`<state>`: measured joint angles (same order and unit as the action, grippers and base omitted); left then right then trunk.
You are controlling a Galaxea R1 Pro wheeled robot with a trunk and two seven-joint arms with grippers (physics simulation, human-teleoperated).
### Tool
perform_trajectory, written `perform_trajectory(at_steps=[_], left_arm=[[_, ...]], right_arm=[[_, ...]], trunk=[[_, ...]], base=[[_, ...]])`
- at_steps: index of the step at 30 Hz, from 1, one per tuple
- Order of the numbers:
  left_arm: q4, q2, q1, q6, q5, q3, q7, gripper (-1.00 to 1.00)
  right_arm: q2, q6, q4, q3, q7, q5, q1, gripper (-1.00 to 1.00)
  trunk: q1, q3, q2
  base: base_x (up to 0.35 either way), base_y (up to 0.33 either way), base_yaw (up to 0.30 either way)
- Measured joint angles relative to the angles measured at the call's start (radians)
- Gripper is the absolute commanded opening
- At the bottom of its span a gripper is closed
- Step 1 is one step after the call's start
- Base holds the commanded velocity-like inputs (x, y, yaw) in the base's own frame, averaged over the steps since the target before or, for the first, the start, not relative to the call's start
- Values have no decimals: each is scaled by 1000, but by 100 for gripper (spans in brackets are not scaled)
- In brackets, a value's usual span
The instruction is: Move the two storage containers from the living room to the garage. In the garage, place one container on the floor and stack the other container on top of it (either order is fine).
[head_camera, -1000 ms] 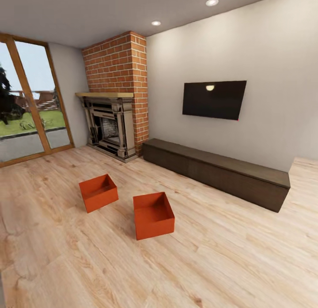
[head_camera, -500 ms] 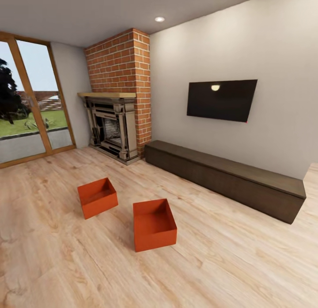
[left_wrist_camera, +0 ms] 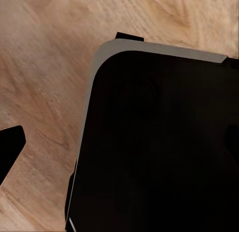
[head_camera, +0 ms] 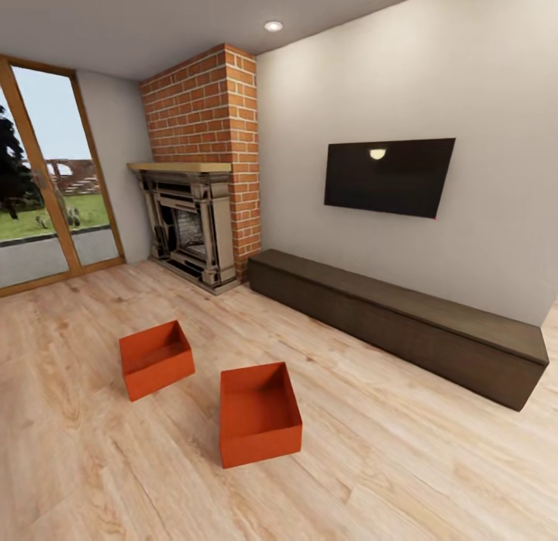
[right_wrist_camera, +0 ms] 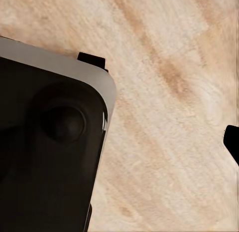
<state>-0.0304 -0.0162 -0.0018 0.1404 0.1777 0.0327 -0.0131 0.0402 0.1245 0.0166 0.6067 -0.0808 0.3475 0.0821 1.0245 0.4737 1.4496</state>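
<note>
Two orange-red open-top storage containers stand apart on the light wood-plank floor of the living room, both empty. One container (head_camera: 155, 359) lies further left and nearer the fireplace. The other container (head_camera: 258, 413) is closer to me, right of the first. In the left wrist view a dark fingertip (left_wrist_camera: 10, 148) of my left gripper (left_wrist_camera: 119, 142) shows at the picture's edge over the planks, beside my black base (left_wrist_camera: 159, 142). The right wrist view shows a fingertip (right_wrist_camera: 232, 142) of my right gripper (right_wrist_camera: 124, 142) the same way. Both grippers hold nothing and are far from the containers.
A brick fireplace (head_camera: 194, 215) stands at the back, and a long low dark cabinet (head_camera: 403, 324) runs along the right wall under a black TV (head_camera: 387, 175). Glass doors (head_camera: 39, 200) fill the left wall. Bare planks (head_camera: 403, 463) surround the containers.
The whole head view has shifted: I am nearer the containers, which now sit lower and further left in the picture. The containers themselves have not moved.
</note>
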Motion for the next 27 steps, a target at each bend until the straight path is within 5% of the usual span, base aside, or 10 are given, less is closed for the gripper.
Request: perform_trajectory(at_steps=[11,20,27], left_arm=[[0,-1,0,0,0,0,0,100],[0,-1,0,0,0,0,0,100],[0,0,0,1,0,0,0,100]], right_arm=[[-1,-2,0,0,0,0,0,100],[0,-2,0,0,0,0,0,100],[0,-2,0,0,0,0,0,100]], trunk=[[0,0,0],[0,0,0],[1,0,0]], base=[[317,-152,22],[296,-116,250],[38,-6,267]])
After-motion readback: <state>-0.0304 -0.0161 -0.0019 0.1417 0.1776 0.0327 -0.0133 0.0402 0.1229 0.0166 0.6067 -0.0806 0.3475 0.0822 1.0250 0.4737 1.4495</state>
